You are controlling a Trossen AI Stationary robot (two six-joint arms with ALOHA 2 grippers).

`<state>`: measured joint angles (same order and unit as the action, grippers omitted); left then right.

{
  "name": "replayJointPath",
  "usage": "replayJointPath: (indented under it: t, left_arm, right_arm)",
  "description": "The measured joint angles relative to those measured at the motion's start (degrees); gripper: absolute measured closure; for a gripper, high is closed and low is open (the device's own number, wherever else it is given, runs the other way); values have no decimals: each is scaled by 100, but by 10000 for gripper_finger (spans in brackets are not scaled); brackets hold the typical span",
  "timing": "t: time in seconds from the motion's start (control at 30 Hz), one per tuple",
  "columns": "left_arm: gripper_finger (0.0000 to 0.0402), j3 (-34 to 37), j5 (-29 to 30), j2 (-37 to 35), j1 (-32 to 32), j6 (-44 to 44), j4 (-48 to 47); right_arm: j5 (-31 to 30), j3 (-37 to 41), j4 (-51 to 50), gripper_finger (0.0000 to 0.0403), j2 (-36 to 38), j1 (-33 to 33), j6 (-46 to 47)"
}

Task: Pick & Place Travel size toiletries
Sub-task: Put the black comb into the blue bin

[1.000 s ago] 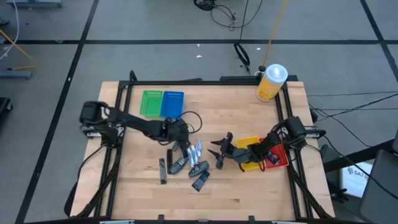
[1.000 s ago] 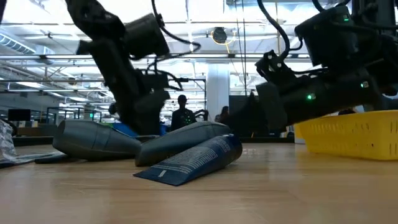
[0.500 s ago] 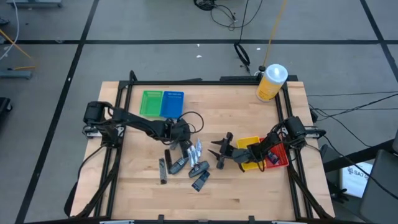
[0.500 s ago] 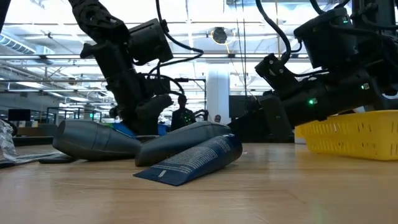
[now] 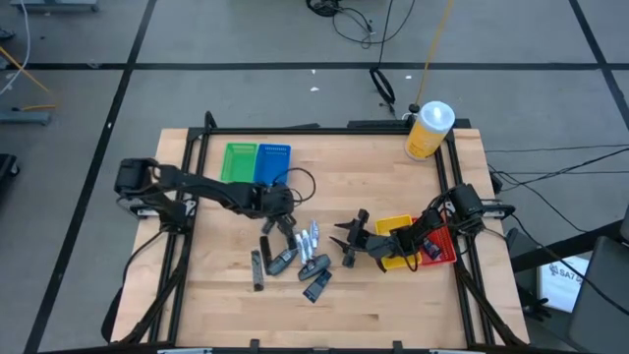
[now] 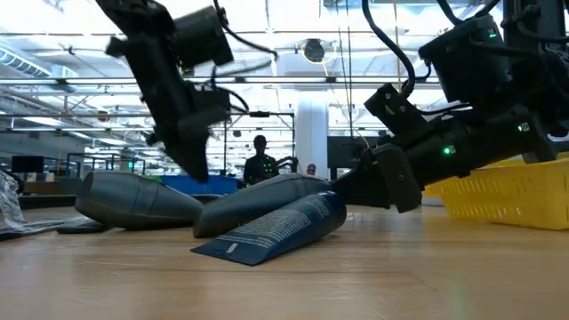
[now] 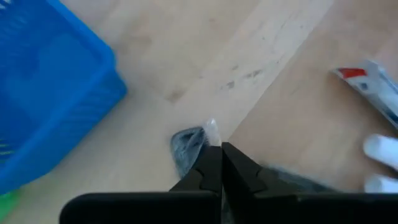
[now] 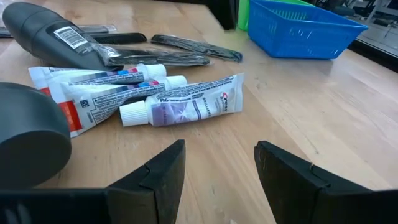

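Observation:
The travel size toiletries [image 5: 300, 258] lie in a loose heap mid-table: dark tubes [image 6: 258, 203], flat dark packets [image 8: 193, 46] and white mini tubes [image 8: 180, 102]. My left gripper [image 5: 282, 224] hovers just above the heap's far-left side, shut above a small dark grey packet [image 7: 188, 146]. My right gripper [image 5: 349, 241] is low at the heap's right side, open and pointing at the white tubes, with nothing between its fingers [image 8: 163, 168]. My left gripper holds nothing between its two fingers. The fingers slant down from the table's left. The packet is below the fingertips. It lies on the table.
Green tray [image 5: 239, 162] and blue tray [image 5: 273, 164] stand at the far left, close behind my left gripper. Yellow tray [image 5: 393, 241] and red tray [image 5: 437, 251] sit under my right arm. A large yellow bottle [image 5: 429, 130] stands at the far right corner.
My left gripper has shut at the heap's far-left side and risen, drawing slightly toward the far edge. My right gripper has rolled a little in place and stayed open.

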<state>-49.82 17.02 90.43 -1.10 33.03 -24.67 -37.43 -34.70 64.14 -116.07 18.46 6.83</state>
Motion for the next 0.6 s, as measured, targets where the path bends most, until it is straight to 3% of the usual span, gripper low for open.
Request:
replayJointPath:
  t: [0.2, 0.37, 0.5, 0.6]
  left_arm:
    - [397, 2, -21, -1071, -174, -124, -328]
    - [392, 0, -498, -1512, -386, -320, -540]
    - [361, 5, -850, -1533, -400, -375, -1119]
    - [314, 193, -1049, -1497, -340, -291, -1026]
  right_arm:
    - [0, 0, -22, 218, 0, 0, 0]
    - [1, 0, -51, 218, 0, 0, 0]
    - [2, 0, -73, 218, 0, 0, 66]
    - [2, 0, -105, 218, 0, 0, 144]
